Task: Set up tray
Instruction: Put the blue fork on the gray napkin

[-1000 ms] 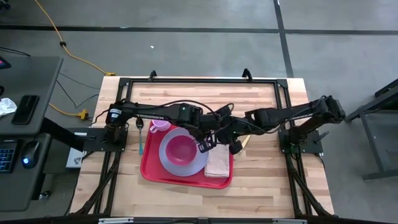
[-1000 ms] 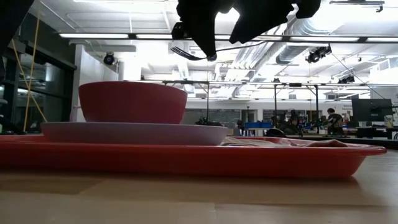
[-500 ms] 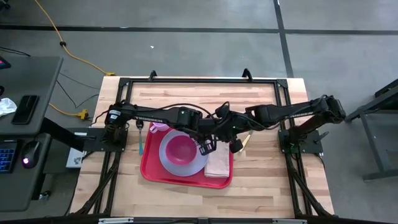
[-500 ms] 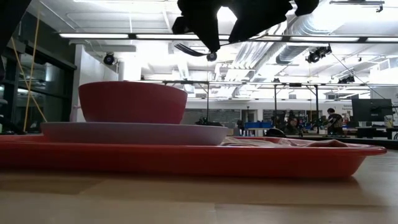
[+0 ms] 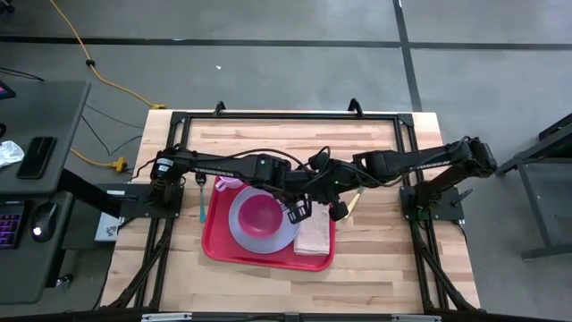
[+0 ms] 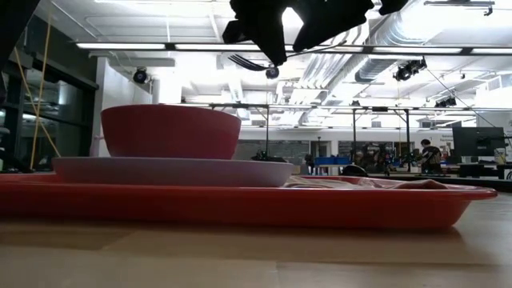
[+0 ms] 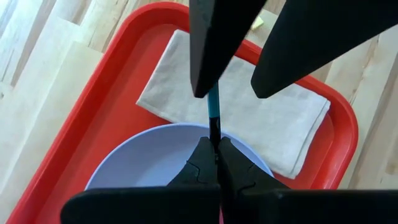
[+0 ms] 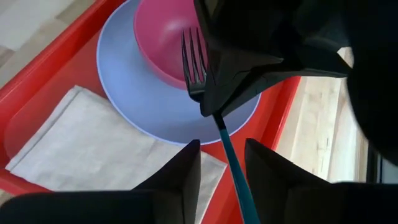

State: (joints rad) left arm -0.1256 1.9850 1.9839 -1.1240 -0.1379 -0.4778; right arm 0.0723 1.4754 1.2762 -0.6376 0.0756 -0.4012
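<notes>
Above the right half of the large flat red plastic tray (image 5: pixel 268 250) at mid-worktop, the left tool (image 5: pixel 295 211) pinches a teal-handled dark fork (image 8: pixel 208 102), its handle running between the spread right tool's (image 5: pixel 338 209) fingers (image 8: pixel 180 171).

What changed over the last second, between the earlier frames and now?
The right gripper closed a little above the tray, and its fingers now straddle the fork's teal handle, not yet shut on it. The left gripper stays clamped on the fork. Tray, lavender plate, pink bowl and napkin are unmoved.
</notes>
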